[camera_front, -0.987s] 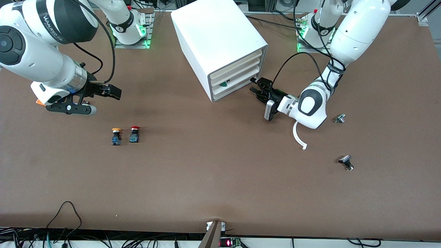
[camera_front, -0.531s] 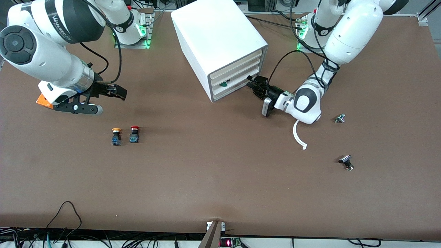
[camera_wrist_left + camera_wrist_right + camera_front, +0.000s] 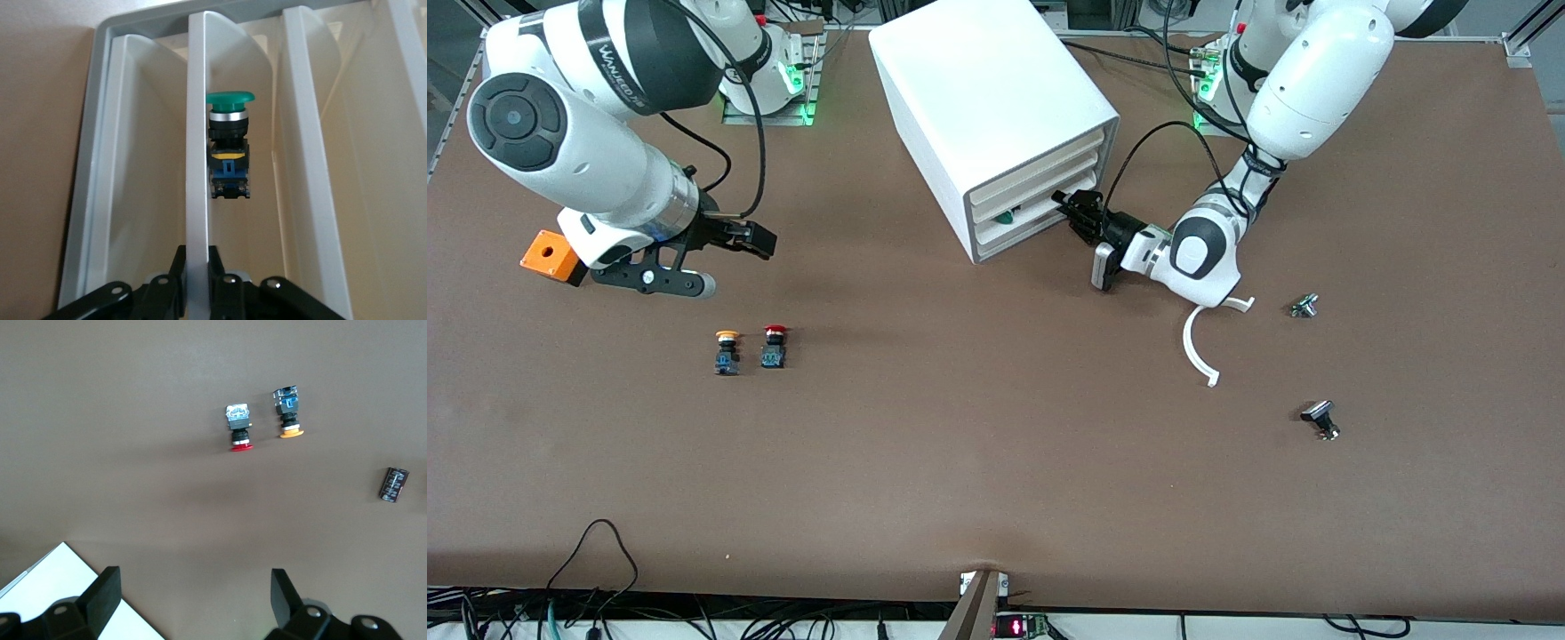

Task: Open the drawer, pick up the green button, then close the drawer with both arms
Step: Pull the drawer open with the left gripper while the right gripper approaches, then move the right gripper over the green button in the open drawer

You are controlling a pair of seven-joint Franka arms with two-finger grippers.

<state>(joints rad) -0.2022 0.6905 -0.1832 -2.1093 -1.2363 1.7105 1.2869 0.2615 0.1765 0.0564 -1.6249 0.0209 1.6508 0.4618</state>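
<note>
Your left claw [image 3: 1074,216] is pinched shut on the second-lowest drawer's [image 3: 1032,220] front edge; the green button [image 3: 229,150] lies inside it. Your right claw [image 3: 720,252] hangs spread wide, empty, over the desk [image 3: 996,462]; its arm reads "WANJEED".

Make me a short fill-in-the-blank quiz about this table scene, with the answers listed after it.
1. The left gripper is at the front of the white box cabinet's ____ cream-fronted tray drawer.
2. The push button inside that drawer has a round ____ cap.
3. The right gripper is open above the brown ____.
4. The red-capped push button stands beside a ____-capped one.

Answers: second-lowest; green; table; yellow
</note>
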